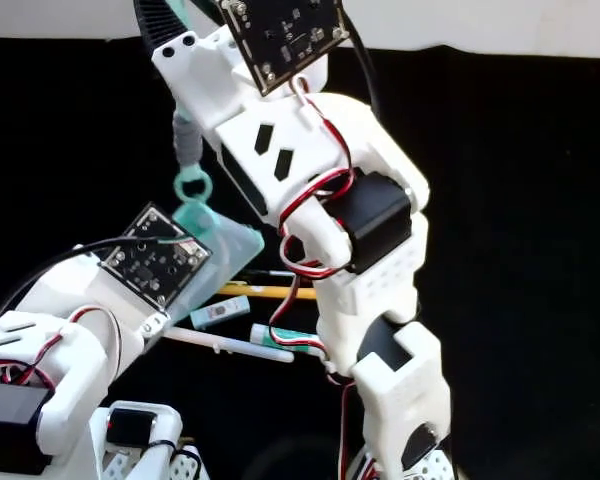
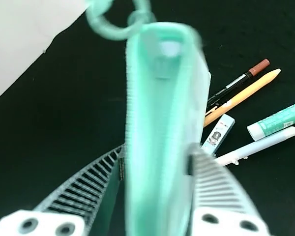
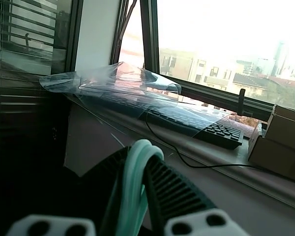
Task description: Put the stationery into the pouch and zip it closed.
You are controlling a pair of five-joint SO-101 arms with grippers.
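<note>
Blurred at the lens in the left wrist view: pouch (image 2: 157, 147), lower end cut off by the edge, glue stick (image 2: 278, 120) cut off too. Half hidden behind the arms in the high view: pencil (image 1: 250, 291). Blurred in the right wrist view: teal loop (image 3: 137, 182).

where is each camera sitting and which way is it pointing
high view: fixed above the table, looking down on left arm, right arm, pouch, stationery
left wrist view: on the left arm, facing down at the table; left gripper clamps the pouch
right wrist view: on the right arm, facing a window; right gripper pinches a mint loop
shared: high and left wrist both show pouch, stationery
</note>
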